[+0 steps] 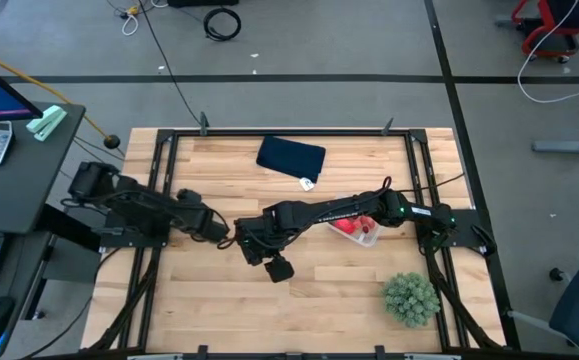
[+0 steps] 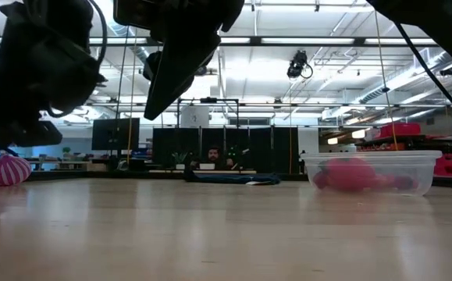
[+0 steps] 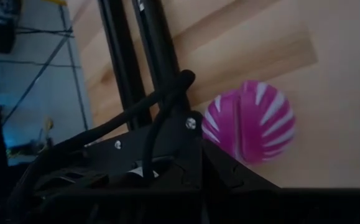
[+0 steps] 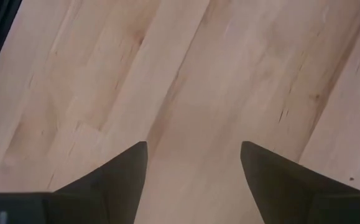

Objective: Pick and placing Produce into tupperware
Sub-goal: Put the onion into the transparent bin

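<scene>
Writing: no brand, label or lettering can be read on any item; a small white tag [image 1: 307,183] lies at the corner of the dark navy folded cloth [image 1: 291,156], its face unreadable.
Right gripper [image 4: 194,163]: two dark wedge-shaped fingers [image 4: 114,177] spread wide, nothing between them, only bare pale wood-grain table [image 1: 209,300] below; the arm reaches toward the table's middle.
Tupperware: small clear rounded-corner plastic container [image 1: 357,229], behind the right gripper along its own arm, resting flat; its long axis cannot be told.
Produce in container: smooth red and pink toy pieces [image 2: 349,173] piled inside, seen through the translucent wall.
Produce outside: one round magenta toy with white stripes [image 3: 249,121], ribbed like a bulb, on the wood just beside the left gripper; which way it points cannot be told.
Left gripper [image 1: 219,230]: fully closed, empty, hovering close to the right gripper near the table's left side.
Plant: bushy green ball [image 1: 411,298], well apart from both grippers, at the near right corner.
</scene>
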You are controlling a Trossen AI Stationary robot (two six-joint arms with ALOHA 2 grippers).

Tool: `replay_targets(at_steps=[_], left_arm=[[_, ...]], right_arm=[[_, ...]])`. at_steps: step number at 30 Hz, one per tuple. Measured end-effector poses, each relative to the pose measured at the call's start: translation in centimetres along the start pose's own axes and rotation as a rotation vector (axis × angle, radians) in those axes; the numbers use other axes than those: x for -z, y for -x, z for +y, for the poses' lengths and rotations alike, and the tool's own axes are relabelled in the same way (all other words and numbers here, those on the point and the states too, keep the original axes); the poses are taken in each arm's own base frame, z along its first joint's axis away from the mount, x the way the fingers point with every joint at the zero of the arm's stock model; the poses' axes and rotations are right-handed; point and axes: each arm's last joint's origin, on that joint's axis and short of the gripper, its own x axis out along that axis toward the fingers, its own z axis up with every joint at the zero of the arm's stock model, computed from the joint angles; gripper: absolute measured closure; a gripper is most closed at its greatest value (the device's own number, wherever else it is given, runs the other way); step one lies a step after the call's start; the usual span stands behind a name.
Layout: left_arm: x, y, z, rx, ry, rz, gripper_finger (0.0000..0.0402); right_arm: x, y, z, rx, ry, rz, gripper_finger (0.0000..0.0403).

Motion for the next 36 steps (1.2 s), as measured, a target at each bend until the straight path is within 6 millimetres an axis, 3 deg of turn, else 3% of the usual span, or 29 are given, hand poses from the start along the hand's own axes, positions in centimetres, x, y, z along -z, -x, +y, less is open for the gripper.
replay_targets(at_steps=[16,22,28,33,36], left_arm=[[-0.9,-1.4,-1.3,-0.099,0.002,0.060,0.0400],[-1.1,-1.6,-1.7,-0.068,-0.131,0.061,0.0400],[-1.6,-1.9,-1.7,-0.055,-0.124,0.074,0.0399],[-1.8,-2.7,-3.3,0.100,-0.119,0.035,0.0400],[-1.7,-2.9,-3.3,0.104,-0.110,0.032,0.0399]], right_arm=[[-0.1,0.0,0.0,0.001,0.037,-0.007,0.0135],[-0.1,0.0,0.0,0.001,0.045,-0.008,0.0135],[-0.1,0.0,0.0,0.001,0.046,-0.008,0.0135],[-0.1,0.0,0.0,0.001,0.047,-0.008,0.0135],[-0.1,0.0,0.0,0.001,0.047,-0.008,0.0135]])
